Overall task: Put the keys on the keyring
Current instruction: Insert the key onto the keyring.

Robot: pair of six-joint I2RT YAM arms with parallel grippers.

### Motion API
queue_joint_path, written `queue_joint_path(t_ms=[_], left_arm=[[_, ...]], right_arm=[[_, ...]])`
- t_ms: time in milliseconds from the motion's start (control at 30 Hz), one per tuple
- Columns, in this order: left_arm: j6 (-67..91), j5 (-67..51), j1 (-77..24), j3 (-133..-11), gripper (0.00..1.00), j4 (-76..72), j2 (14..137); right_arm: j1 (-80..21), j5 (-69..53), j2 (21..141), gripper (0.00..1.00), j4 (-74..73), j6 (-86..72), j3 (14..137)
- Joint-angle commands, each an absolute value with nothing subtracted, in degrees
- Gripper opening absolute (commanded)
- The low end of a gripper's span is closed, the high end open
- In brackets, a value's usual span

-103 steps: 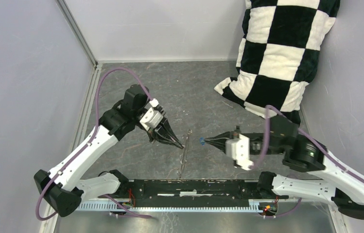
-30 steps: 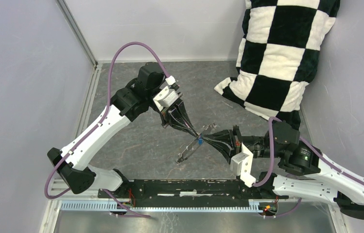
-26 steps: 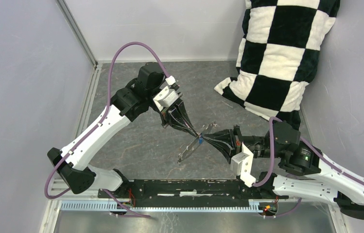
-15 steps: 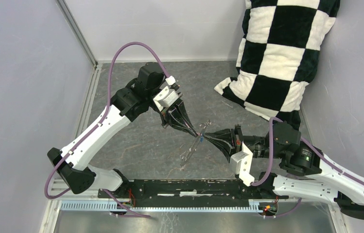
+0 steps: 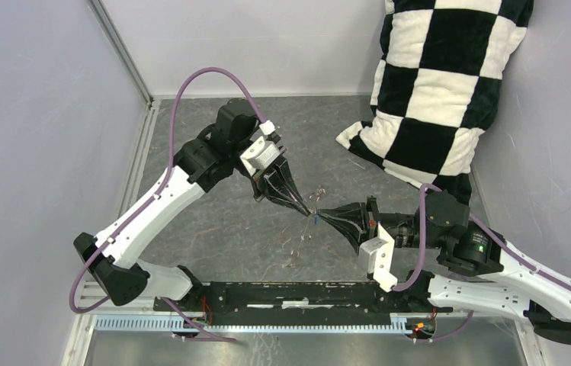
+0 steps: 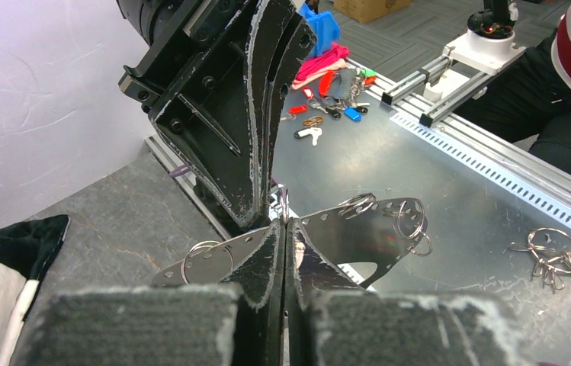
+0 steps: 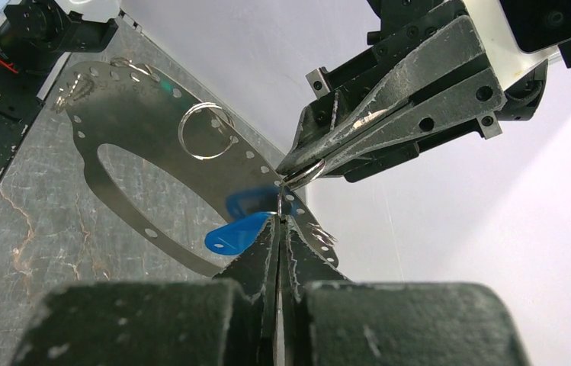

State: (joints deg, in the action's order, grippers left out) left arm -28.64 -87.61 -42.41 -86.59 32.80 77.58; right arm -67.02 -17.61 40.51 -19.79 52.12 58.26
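Well, the job looks only half done: the blue key [image 7: 236, 232] does not seem to hang on the keyring [image 7: 309, 172] yet. The right gripper [image 5: 322, 216] is squeezed shut on the key. The left gripper [image 5: 306, 210] is pinched shut on the little silver keyring, at the edge of a metal plate [image 7: 126, 164] full of holes. Key and keyring almost touch.

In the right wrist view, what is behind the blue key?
Behind the blue key stands the flat metal hoop, dotted with small holes, with a split ring on it. The key's blade is hidden between the closed fingers of the right claw.
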Motion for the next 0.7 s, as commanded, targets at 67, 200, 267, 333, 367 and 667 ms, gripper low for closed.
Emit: queue_joint_path(t_ms=[67, 200, 267, 333, 367, 667], left_arm=[[-25.96, -92.65, -42.6, -86.38, 0.02, 29.98, 75.59], [-25.32, -92.32, -42.63, -85.77, 0.02, 29.04, 75.33], [-25.18, -92.23, -42.63, -85.61, 0.02, 28.81, 75.19], [-24.67, -92.13, -42.63, -85.24, 0.02, 28.2, 75.02], [-24.53, -92.06, -42.63, -85.15, 0.02, 27.95, 74.98], [-23.72, -91.49, -42.63, -84.38, 0.02, 26.78, 74.58]], right_arm=[[-67.16, -18.28, 40.62, 0.01, -18.07, 51.34, 60.24], [-67.16, -18.43, 40.52, 0.01, -17.41, 51.09, 60.21], [-67.2, -18.37, 40.52, 0.01, -17.33, 51.06, 60.25], [-67.19, -18.19, 40.47, 0.01, -17.23, 51.06, 60.29], [-67.18, -18.34, 40.45, 0.01, -17.22, 50.99, 60.23], [-67.17, -19.01, 40.33, 0.01, -16.49, 50.58, 60.38]])
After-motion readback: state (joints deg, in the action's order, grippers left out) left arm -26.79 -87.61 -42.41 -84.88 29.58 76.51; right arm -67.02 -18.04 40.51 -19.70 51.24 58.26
